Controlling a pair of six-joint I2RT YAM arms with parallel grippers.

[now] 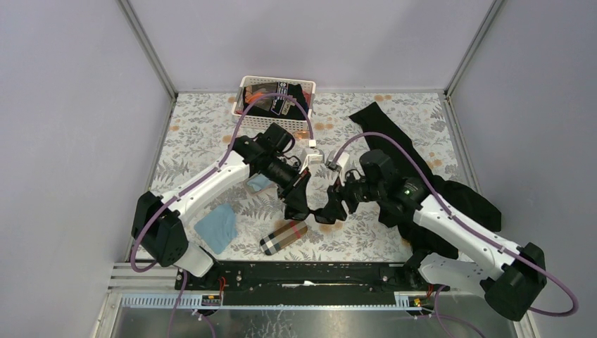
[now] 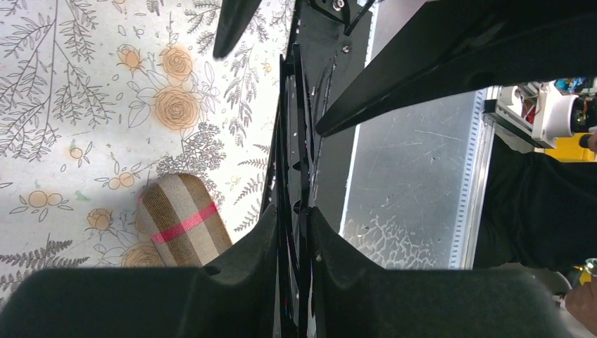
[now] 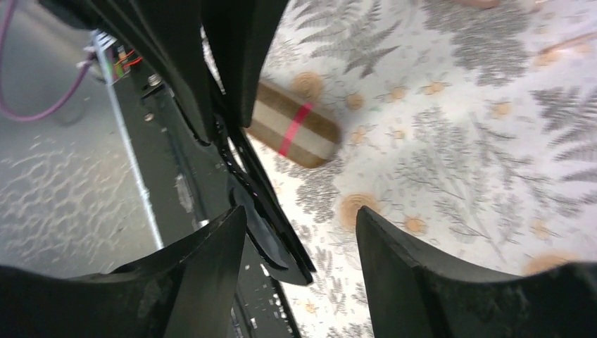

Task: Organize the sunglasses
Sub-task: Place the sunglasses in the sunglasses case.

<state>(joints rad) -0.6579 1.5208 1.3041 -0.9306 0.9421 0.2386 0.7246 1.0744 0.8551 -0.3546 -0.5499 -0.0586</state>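
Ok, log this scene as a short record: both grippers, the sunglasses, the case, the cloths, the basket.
left gripper: shut on the slim black-framed, dark-lensed sunglasses, held above the table
right gripper: open; sunglasses sit between its fingers, close to one, not clamped
plaid oblong case: lying on the floral-patterned table, near edge, below both grippers
light-blue cloths: one beside the left arm, a smaller one partly under it
white plastic basket: far edge, dark items inside
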